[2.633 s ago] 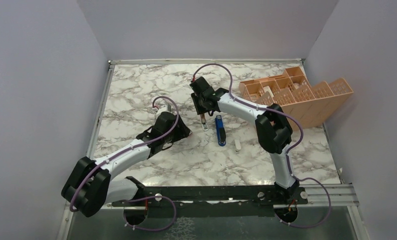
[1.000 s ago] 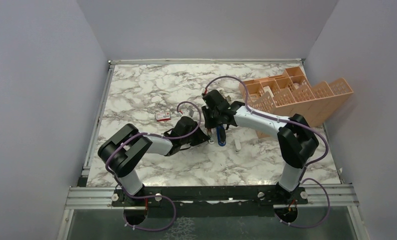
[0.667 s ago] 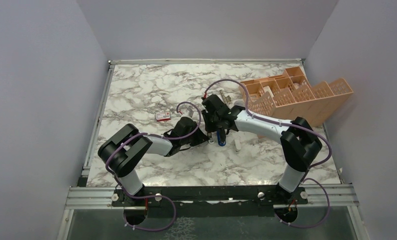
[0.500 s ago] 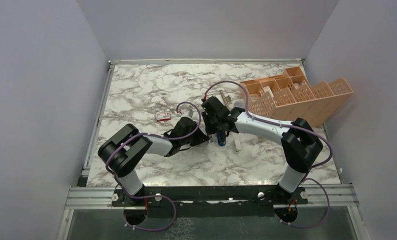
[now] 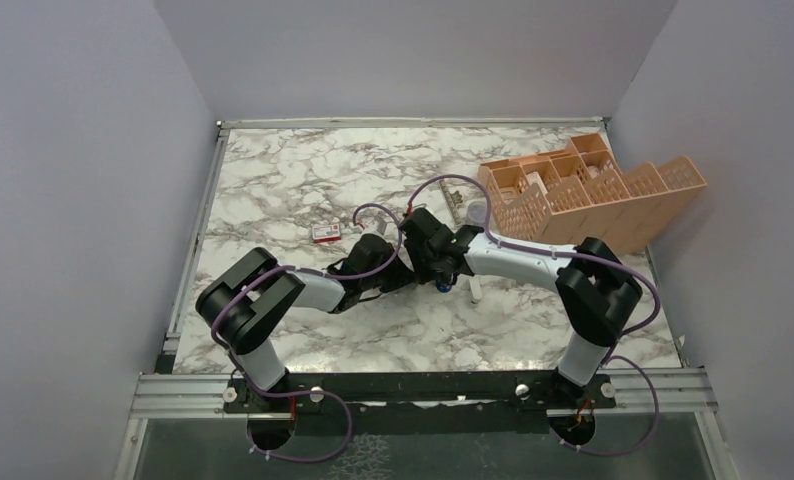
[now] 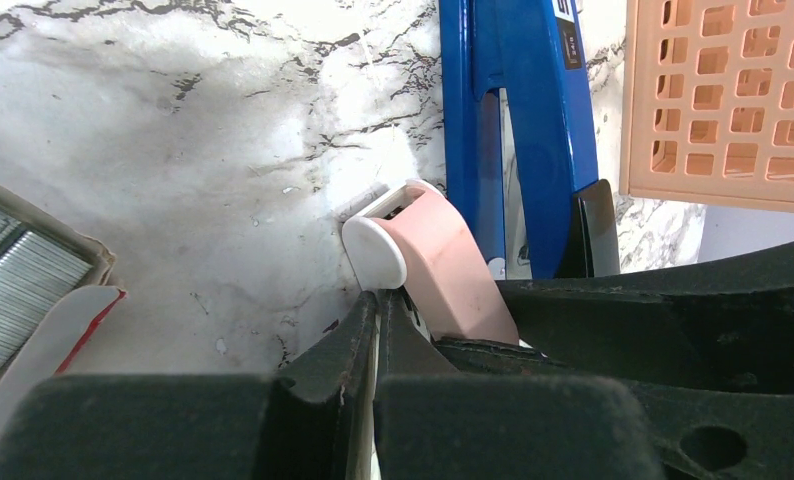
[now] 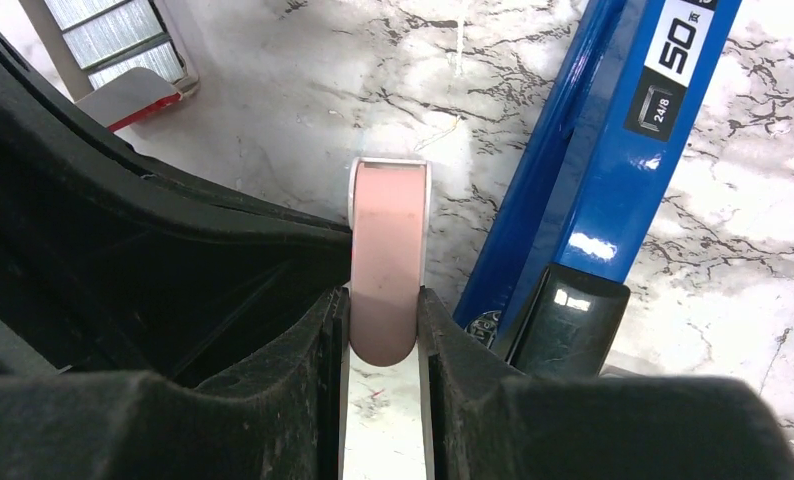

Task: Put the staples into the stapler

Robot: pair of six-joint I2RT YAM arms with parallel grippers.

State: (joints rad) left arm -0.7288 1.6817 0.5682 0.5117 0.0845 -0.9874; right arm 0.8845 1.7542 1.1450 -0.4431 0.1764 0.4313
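Observation:
The blue stapler [image 7: 613, 150] lies on the marble; in the left wrist view the stapler [image 6: 518, 120] runs away from the camera, and from above only a blue bit [image 5: 442, 287] shows under the right gripper [image 5: 434, 270]. The right gripper [image 7: 385, 310] is shut on a flat pink, white-edged piece [image 7: 388, 250], just left of the stapler's black end. The left gripper [image 6: 378, 310] is shut, its tip against that piece's white end [image 6: 375, 252]. Silvery staples [image 6: 13, 285] sit in their tray [image 7: 108, 30] beside it.
A red-and-white box [image 5: 325, 232] lies left of both grippers. An orange lattice organiser [image 5: 593, 190] stands at the back right, its wall [image 6: 723, 100] close behind the stapler. A small white block [image 5: 474, 290] rests right of the stapler.
The right gripper has come down and nearer with the pink piece, meeting the left gripper's tip. The left jaws have closed fully. The left arm has come down and across.

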